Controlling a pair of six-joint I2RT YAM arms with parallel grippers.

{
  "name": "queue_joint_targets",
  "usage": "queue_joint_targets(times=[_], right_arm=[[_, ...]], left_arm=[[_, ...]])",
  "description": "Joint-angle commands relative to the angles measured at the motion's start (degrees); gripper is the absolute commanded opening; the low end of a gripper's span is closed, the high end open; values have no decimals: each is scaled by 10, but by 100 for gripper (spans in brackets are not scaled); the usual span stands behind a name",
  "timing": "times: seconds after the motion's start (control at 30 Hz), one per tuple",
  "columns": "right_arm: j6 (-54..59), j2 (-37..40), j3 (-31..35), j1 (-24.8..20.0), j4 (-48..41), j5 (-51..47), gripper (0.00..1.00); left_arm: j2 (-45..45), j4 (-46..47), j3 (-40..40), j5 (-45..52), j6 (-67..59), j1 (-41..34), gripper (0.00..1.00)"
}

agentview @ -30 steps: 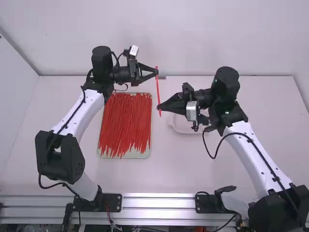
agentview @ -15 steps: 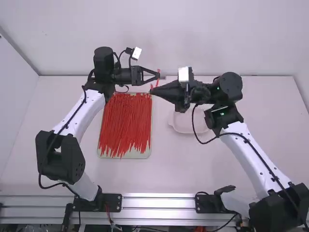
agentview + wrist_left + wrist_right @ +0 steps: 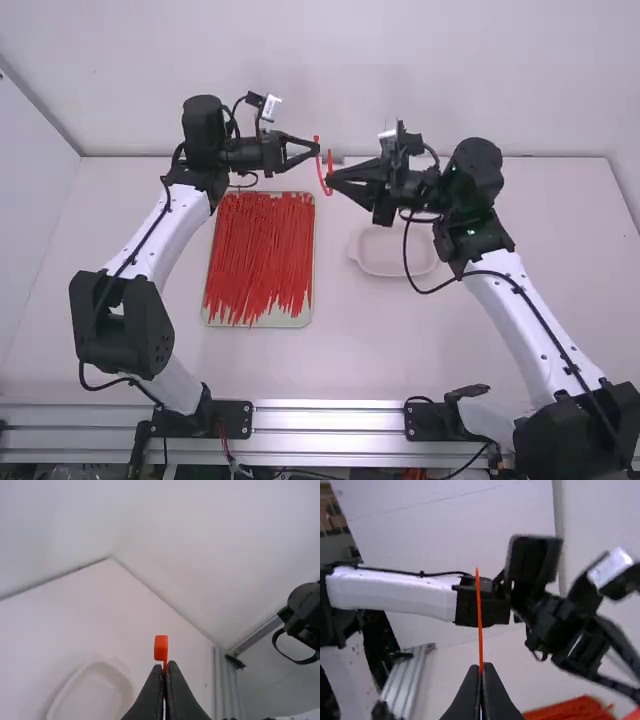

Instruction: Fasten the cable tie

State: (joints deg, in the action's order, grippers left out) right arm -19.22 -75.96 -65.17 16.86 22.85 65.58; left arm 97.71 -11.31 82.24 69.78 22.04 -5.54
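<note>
fingers pinched tight on both arms, each clamped on the same red cable tie.

high view: left gripper and right gripper meet tip to tip above the far side of the white table, well off the surface. cable tie is bent into a short curve between them, left gripper on its upper end, right gripper on its lower end. below and nearer the camera, a tray carries a pile of red ties. a white tub sits just beside the tray, under the right arm's wrist.

left wrist view: left gripper has no visible gap between its fingers, tie's square head sticking out just past the tips. the tub lies on the table far below.

right wrist view: right gripper is closed on the thin strap of the tie, which runs straight out from the tips. left arm's white link and black wrist hardware sit close behind it. edge of the tie pile shows underneath.
</note>
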Motion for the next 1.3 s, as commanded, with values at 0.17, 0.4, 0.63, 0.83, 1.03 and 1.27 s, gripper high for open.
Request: queue_joint_targets(times=[0.17, 0.4, 0.63, 0.83, 1.03, 1.27], right_arm=[[-135, 2, 12, 8, -20, -28, 0], [-200, 2, 39, 24, -23, -58, 0], [-267, 2, 81, 27, 52, -74, 0], [-323, 2, 104, 26, 103, -78, 0], [-324, 2, 104, 40, 99, -79, 0], [-334, 2, 104, 45, 97, -79, 0]], left_arm=[[-1, -131, 9, -1, -72, 0, 1], [-1, -216, 9, 90, -167, 0, 2], [-1, -221, 8, 89, -170, -1, 2], [-1, -242, -5, 130, -256, 0, 2], [-1, -256, -9, 178, -317, -2, 2], [-1, -259, -9, 183, -331, -8, 2]])
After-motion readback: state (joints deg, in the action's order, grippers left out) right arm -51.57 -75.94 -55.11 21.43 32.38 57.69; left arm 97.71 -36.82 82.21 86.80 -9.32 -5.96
